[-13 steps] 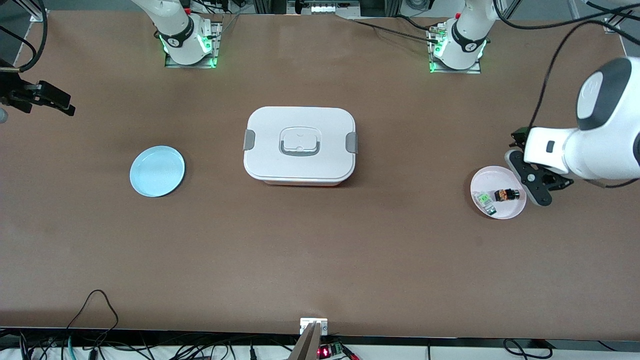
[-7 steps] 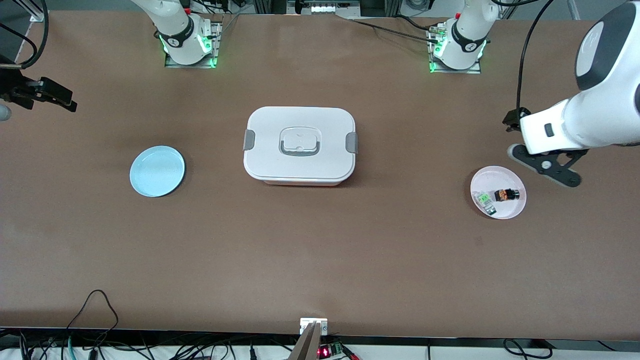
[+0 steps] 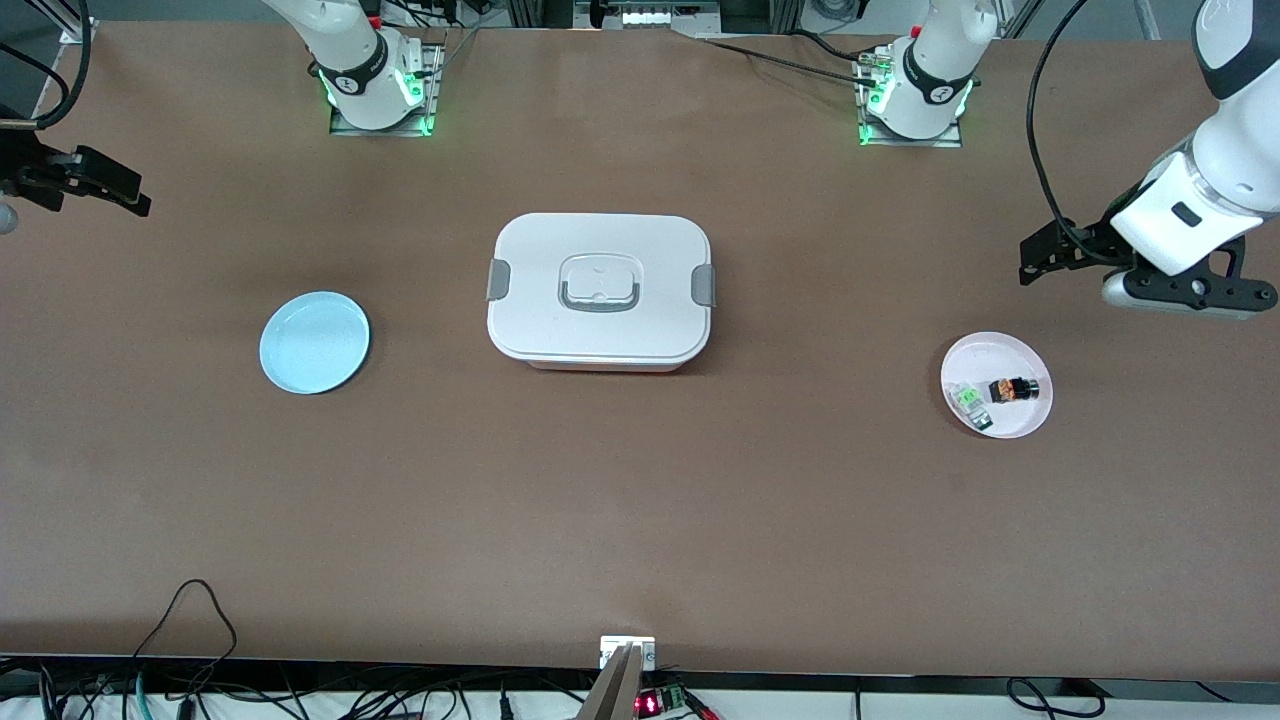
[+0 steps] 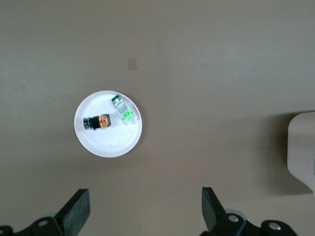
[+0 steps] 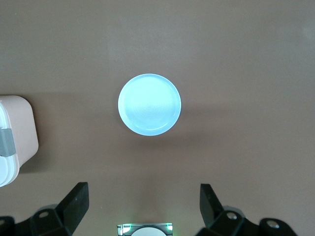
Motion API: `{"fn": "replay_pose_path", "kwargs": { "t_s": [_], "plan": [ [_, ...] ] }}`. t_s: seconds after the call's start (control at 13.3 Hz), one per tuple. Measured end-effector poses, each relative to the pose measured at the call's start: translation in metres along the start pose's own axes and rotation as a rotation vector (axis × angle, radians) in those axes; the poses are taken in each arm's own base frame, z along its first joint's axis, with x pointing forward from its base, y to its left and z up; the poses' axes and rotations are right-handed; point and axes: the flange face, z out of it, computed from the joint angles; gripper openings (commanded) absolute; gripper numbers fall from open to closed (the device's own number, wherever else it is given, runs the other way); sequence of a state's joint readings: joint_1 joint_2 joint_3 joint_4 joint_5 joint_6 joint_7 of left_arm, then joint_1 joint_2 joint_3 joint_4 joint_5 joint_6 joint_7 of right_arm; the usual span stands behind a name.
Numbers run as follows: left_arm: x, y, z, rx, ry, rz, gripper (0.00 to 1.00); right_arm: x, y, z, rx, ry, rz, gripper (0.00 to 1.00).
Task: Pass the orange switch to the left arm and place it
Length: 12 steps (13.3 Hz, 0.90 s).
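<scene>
The orange switch (image 3: 1012,390) lies on its side on a small pink plate (image 3: 992,352) toward the left arm's end of the table, beside a green-and-clear component (image 3: 968,400). In the left wrist view the switch (image 4: 97,122) lies on the plate (image 4: 109,145). My left gripper (image 3: 1190,293) is open and empty, up over bare table beside the plate; its jaws (image 4: 145,206) stand wide apart. My right gripper (image 3: 100,187) is open and empty over the table's edge at the right arm's end; it also shows in the right wrist view (image 5: 142,201). The white box (image 3: 600,290) stands mid-table.
A light blue plate (image 3: 314,342) lies toward the right arm's end and also shows in the right wrist view (image 5: 149,104). The box's corner shows in both wrist views (image 4: 302,152) (image 5: 15,135). Cables lie along the table's front edge.
My left gripper has risen and swung away from the pink plate toward the table's end. The switch has not moved. The right gripper has barely shifted.
</scene>
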<state>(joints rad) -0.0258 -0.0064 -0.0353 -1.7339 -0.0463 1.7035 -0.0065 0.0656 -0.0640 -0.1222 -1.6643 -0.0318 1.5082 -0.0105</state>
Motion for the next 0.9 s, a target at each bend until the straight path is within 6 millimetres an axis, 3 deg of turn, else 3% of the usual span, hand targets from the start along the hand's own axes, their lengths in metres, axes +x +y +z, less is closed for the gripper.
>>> {"fn": "replay_pose_path", "kwargs": {
  "t_s": [0.9],
  "plan": [
    [-0.0018, 0.0066, -0.0012, -0.001, 0.014, 0.001, 1.00, -0.0002, -0.0010, 0.0000, 0.000, -0.001, -0.002, 1.00]
  ]
}}
